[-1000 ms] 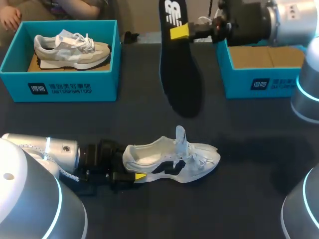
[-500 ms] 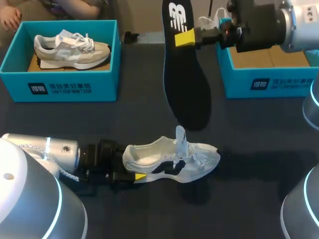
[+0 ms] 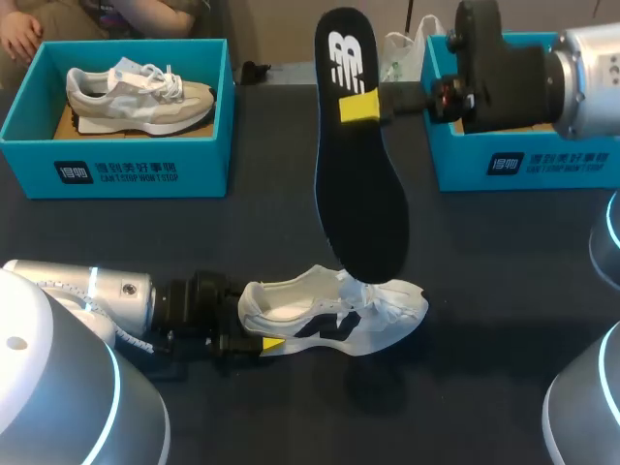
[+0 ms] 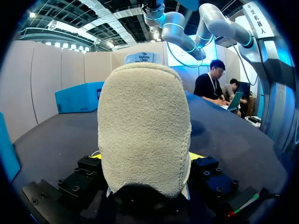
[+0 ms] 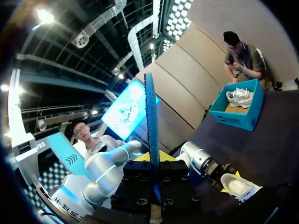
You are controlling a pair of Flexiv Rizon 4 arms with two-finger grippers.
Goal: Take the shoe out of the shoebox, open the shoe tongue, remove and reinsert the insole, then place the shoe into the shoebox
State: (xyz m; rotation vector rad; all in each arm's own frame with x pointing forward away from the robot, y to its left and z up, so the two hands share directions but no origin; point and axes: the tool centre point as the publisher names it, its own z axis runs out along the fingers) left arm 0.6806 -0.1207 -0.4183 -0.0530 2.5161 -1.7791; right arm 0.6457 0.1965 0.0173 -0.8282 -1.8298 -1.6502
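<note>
The left gripper's [image 3: 260, 334] fingers are pressed against the heel of a white shoe [image 3: 334, 315], one on each side. In the left wrist view the heel's fuzzy back [image 4: 142, 126] fills the space between them, with a sliver of yellow tip showing at either side of the gripper [image 4: 145, 158].

At the far left of the dark table [image 3: 484, 291] a teal box [image 3: 116, 170] holds a beige shoe [image 3: 136, 94] lying flat, toe towards the middle. Nearer the front edge, the left arm lies low along the table and holds the white shoe upright on its sole, toe pointing right and opening facing up.

Above the middle of the shoe hangs a black insole [image 3: 360, 203], nearly upright, with its heel end up and its rounded toe end down. Its lower end overlaps the shoe's lacing and tongue in the head view (whether it touches them I cannot tell).

The right gripper [image 3: 363, 105] comes in from the right and pinches the insole near its upper end, one yellow tip flat on the face that shows. In the right wrist view the insole [image 5: 151, 121] stands edge-on between the two fingers of the gripper [image 5: 152, 161], which are closed narrowly on it.

Behind the right arm, at the far right, sits a second teal box [image 3: 523, 165], its inside mostly hidden.
</note>
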